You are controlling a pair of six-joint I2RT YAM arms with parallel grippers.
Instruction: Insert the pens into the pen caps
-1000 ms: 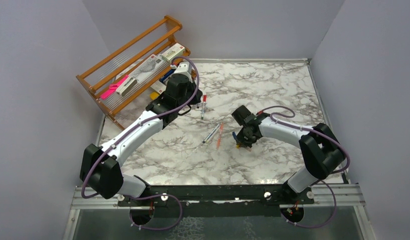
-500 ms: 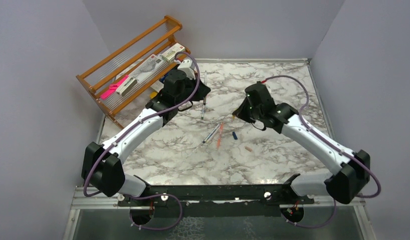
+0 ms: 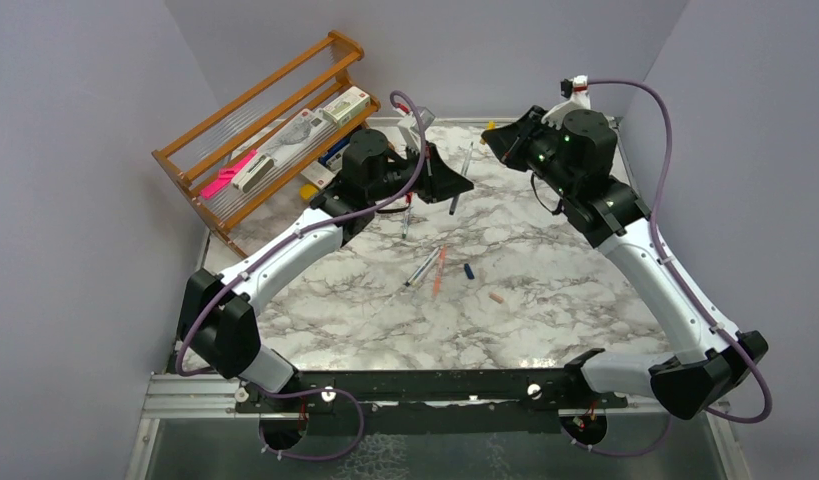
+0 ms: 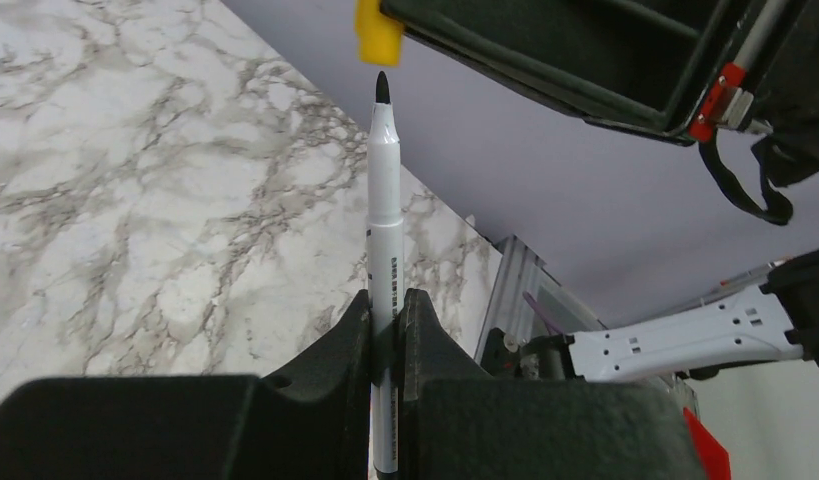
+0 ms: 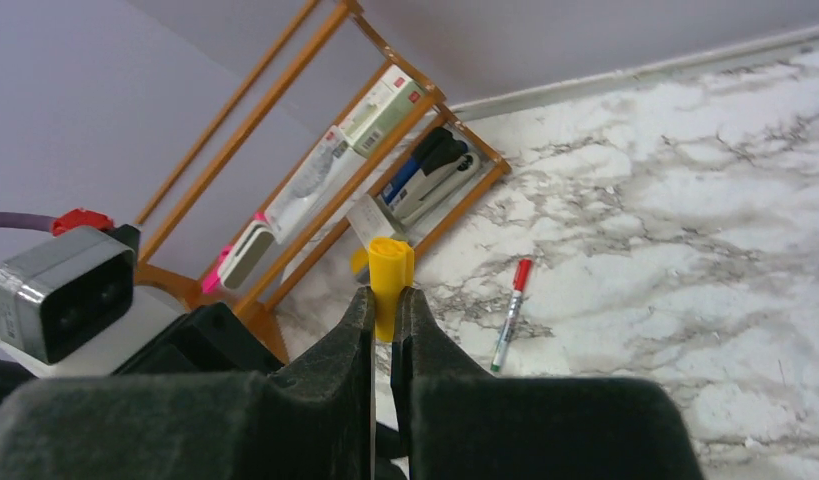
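Observation:
My left gripper [image 3: 451, 187] [image 4: 387, 305] is shut on a grey-white pen [image 3: 463, 168] [image 4: 386, 230] and holds it in the air, black tip up. My right gripper [image 3: 497, 137] [image 5: 387, 300] is shut on a yellow pen cap [image 3: 490, 126] [image 5: 390, 268]. In the left wrist view the cap [image 4: 378, 30] hangs just above the pen tip and slightly left of it, with a small gap. On the table lie a red-capped pen [image 3: 406, 212] [image 5: 512, 313], a grey pen [image 3: 422, 267], a salmon-orange pen [image 3: 440, 270], a dark blue cap [image 3: 469, 271] and a pale pink cap [image 3: 496, 298].
A wooden rack [image 3: 275, 130] [image 5: 315, 180] with boxes, a stapler and a bright pink bar [image 3: 228, 174] stands at the back left. Grey walls close the table on three sides. Both arms meet high over the back middle.
Both arms rose and swung toward the back middle. The right gripper left the table with the yellow cap. The left gripper carried its pen to the right, up to the cap.

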